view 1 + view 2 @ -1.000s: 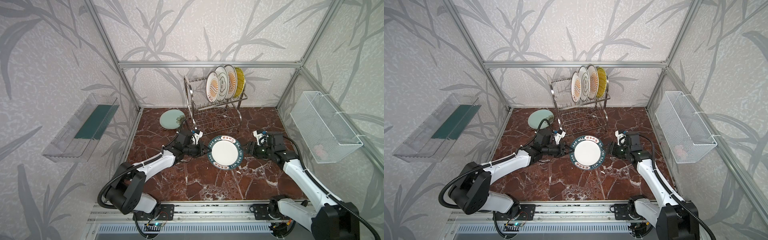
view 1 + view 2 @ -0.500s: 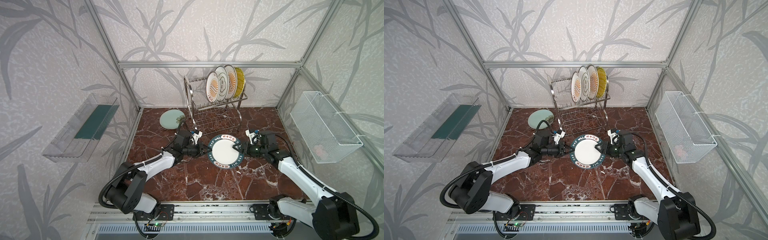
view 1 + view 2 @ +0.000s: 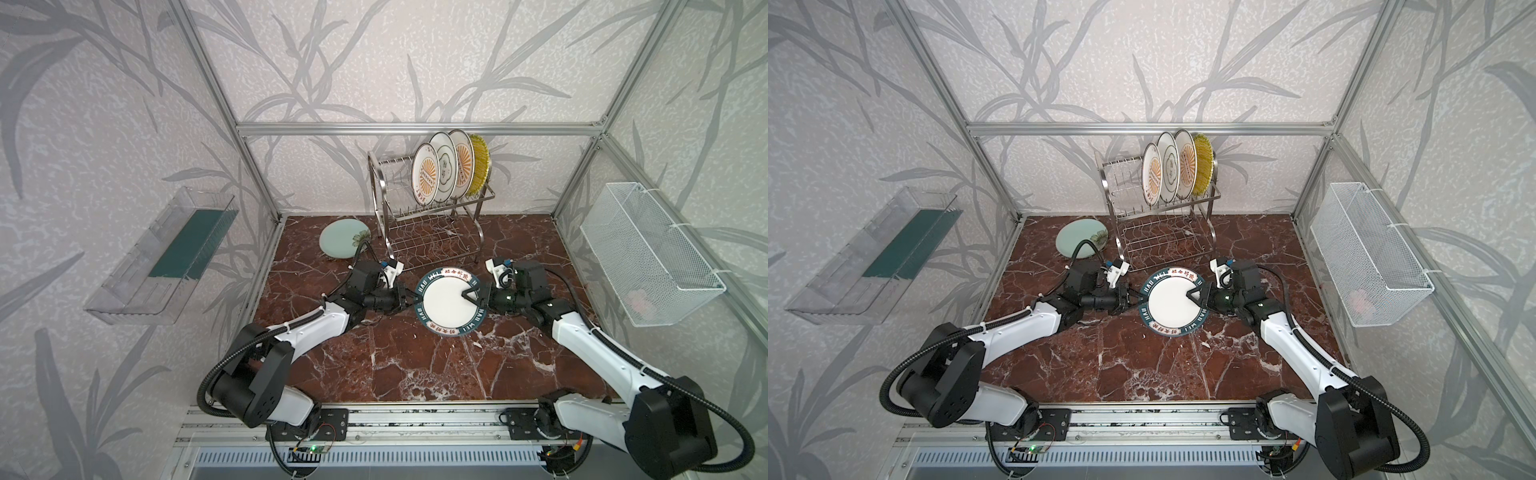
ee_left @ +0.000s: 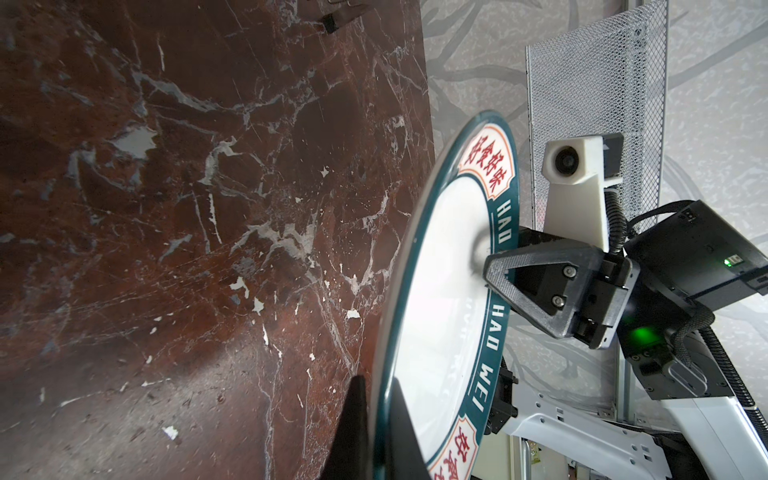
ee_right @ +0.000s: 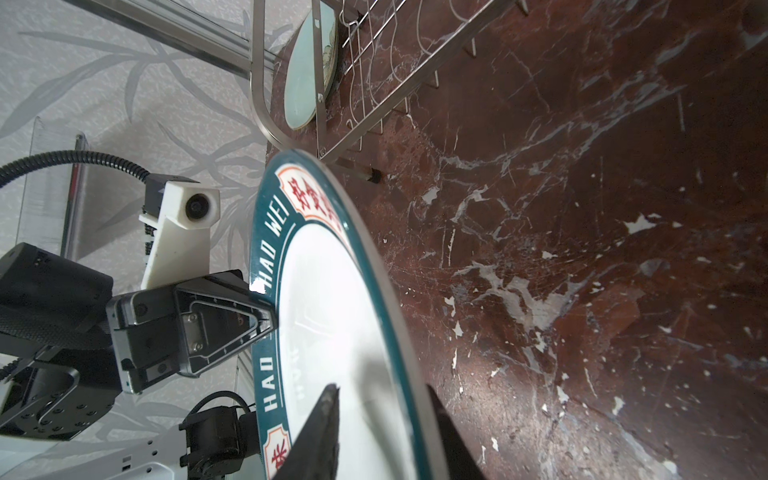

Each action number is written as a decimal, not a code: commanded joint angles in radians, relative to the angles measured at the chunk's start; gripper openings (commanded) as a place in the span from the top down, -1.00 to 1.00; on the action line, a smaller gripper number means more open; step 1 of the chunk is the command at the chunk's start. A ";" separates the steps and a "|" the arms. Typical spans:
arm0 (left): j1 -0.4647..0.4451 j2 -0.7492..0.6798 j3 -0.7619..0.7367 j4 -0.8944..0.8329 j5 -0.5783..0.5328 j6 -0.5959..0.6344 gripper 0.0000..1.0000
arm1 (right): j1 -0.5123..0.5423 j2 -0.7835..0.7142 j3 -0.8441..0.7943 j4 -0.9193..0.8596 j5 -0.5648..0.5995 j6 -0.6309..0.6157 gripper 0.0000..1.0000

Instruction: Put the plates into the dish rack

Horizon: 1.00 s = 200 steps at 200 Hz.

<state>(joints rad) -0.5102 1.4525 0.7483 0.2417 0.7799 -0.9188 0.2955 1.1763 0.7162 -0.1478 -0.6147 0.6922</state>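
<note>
A white plate with a teal lettered rim [image 3: 446, 301] [image 3: 1171, 301] hangs well above the table, in front of the dish rack [image 3: 428, 224] [image 3: 1163, 224]. My left gripper [image 3: 409, 300] [image 4: 376, 380] is shut on its left rim. My right gripper [image 3: 469, 297] [image 5: 381, 390] stands open astride the right rim, one finger over the white face, one underneath, with a gap still showing. Several plates stand in the rack's upper tier, a sunburst one [image 3: 426, 174] at the front. A pale mint plate [image 3: 343, 244] [image 5: 307, 70] lies on the table left of the rack.
A white mesh basket [image 3: 648, 253] hangs on the right wall and a clear plastic tray [image 3: 166, 253] on the left wall. Aluminium frame posts stand at the table's back corners. The rack's lower tier [image 5: 374, 104] is close behind the held plate. The marble table [image 3: 415, 365] stretches toward the front rail.
My right gripper has moved left onto the plate's right rim and its jaws have narrowed around it. The left gripper and the plate have hardly moved.
</note>
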 commanded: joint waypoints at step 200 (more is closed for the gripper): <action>0.009 -0.046 0.053 -0.081 -0.043 0.065 0.67 | 0.014 -0.060 0.014 -0.034 0.013 -0.027 1.00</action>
<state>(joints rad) -0.4984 1.4414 0.7662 0.1684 0.7738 -0.8780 0.2966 1.1446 0.7158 -0.1322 -0.6285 0.7250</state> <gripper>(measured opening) 0.114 0.113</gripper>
